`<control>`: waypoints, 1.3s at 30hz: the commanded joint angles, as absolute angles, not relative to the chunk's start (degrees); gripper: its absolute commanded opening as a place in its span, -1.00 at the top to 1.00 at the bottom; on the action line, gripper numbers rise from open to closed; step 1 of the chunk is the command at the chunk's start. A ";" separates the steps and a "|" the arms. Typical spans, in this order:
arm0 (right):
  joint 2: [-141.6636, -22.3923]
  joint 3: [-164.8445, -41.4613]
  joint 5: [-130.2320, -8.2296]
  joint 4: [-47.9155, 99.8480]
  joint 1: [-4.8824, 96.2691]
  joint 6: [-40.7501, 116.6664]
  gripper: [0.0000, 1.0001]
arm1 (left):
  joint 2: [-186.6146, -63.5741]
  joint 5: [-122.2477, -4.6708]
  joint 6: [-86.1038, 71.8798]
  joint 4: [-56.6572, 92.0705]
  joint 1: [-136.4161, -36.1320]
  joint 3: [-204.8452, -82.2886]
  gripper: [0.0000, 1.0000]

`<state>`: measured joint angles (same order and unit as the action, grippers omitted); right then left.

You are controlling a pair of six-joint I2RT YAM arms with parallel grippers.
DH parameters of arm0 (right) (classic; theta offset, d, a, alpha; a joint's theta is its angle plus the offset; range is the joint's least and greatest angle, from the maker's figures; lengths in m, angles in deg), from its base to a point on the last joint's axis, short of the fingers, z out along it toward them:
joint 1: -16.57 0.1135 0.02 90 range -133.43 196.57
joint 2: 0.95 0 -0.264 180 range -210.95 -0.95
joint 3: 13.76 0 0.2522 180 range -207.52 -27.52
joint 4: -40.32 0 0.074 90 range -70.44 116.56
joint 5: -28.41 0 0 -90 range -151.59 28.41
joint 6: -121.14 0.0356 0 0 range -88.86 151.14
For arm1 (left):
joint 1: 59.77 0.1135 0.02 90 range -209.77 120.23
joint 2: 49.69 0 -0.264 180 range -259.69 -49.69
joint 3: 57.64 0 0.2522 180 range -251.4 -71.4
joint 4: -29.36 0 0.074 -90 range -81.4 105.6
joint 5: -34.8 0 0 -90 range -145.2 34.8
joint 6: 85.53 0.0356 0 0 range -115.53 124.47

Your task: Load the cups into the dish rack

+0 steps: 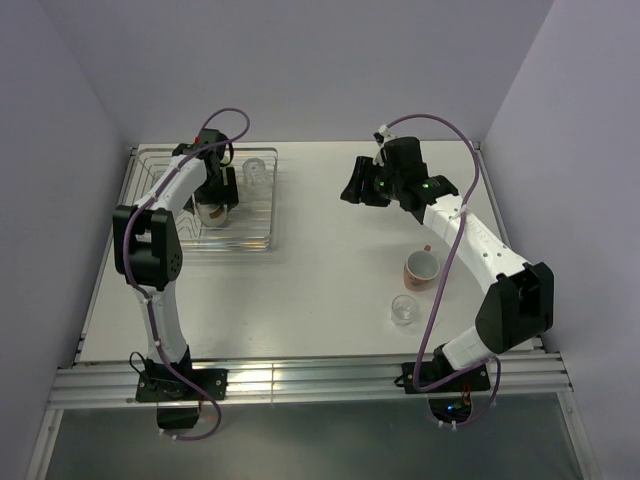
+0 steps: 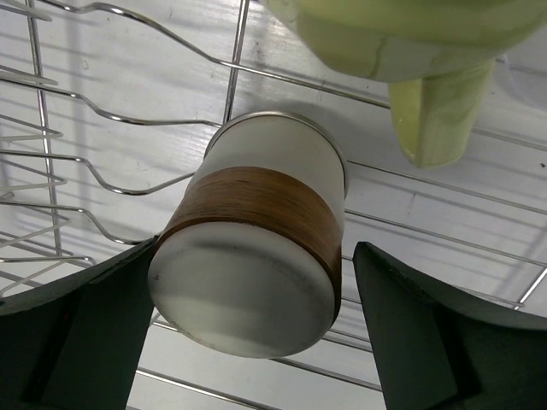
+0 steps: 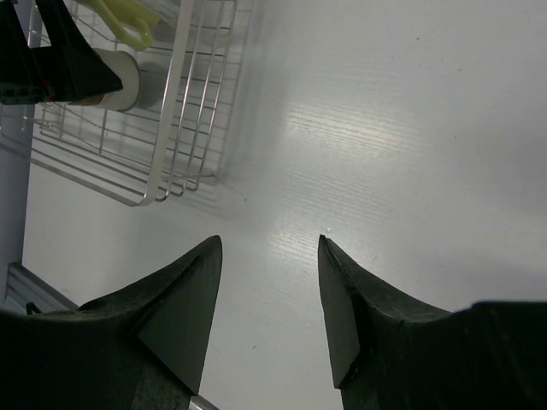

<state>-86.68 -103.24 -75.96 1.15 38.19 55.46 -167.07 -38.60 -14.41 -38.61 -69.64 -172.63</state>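
Note:
The wire dish rack (image 1: pixel 262 241) stands at the back left. My left gripper (image 1: pixel 216 197) hangs inside it. In the left wrist view my left gripper (image 2: pixel 256 248) is open around the brown cup (image 2: pixel 256 231), which stands bottom up on the wires (image 2: pixel 232 73). The left finger touches the cup and the right finger is apart from it. The pale yellow mug (image 2: pixel 402 38) lies just beyond. A clear tumbler (image 1: pixel 256 170) stands in the rack. The salmon-pink mug (image 1: pixel 421 267) and another clear tumbler (image 1: pixel 404 309) stand on the table at the right. My right gripper (image 1: pixel 352 188) is open and empty above the table (image 3: pixel 270 241).
The right wrist view shows the rack's near corner (image 3: pixel 158 184) at the upper left, with the brown cup (image 3: pixel 124 77) and the yellow mug's handle (image 3: pixel 128 21) inside it. White walls close the table at the left, back and right.

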 commanded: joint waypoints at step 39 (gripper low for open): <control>-64.76 -83.16 -47.79 -13.78 38.98 60.06 -0.27 | -129.76 -51.59 -18.65 -23.78 -76.39 -159.20 -0.99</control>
